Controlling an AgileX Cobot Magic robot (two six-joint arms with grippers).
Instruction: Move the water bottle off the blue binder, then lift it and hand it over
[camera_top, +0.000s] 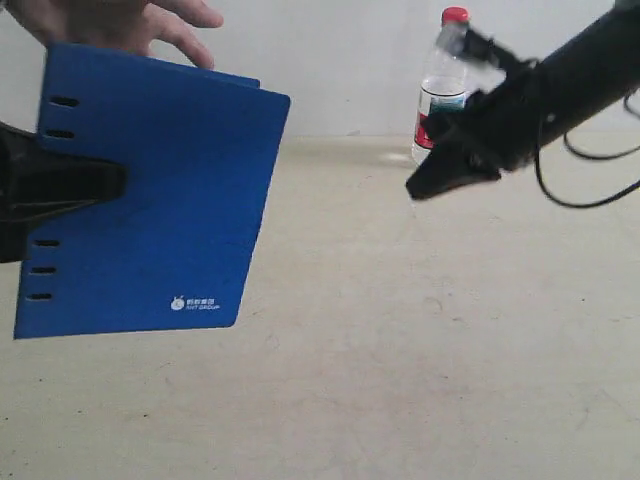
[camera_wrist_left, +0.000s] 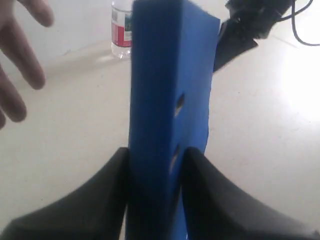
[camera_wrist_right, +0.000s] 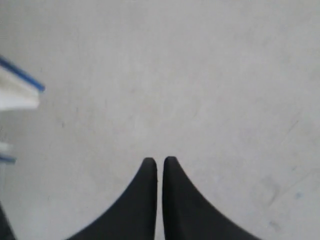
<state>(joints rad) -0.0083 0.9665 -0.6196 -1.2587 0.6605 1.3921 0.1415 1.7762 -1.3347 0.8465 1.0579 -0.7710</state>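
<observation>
The blue binder (camera_top: 150, 200) hangs in the air at the left, with my left gripper (camera_top: 85, 185) shut on its slotted edge. In the left wrist view both black fingers clamp the blue binder (camera_wrist_left: 167, 90) between them, at my left gripper (camera_wrist_left: 156, 157). The water bottle (camera_top: 443, 85) stands upright on the table at the back right, off the binder; the water bottle (camera_wrist_left: 121, 30) also shows behind the binder. My right gripper (camera_top: 418, 188) is raised in front of the bottle, shut and empty; in its wrist view my right gripper (camera_wrist_right: 160, 161) points at bare table.
A human hand (camera_top: 130, 22) reaches in at the top left, fingers just above the binder's top edge; the hand (camera_wrist_left: 20, 60) is spread open. The beige table (camera_top: 400, 350) lies below. A black cable (camera_top: 590, 170) loops at the right.
</observation>
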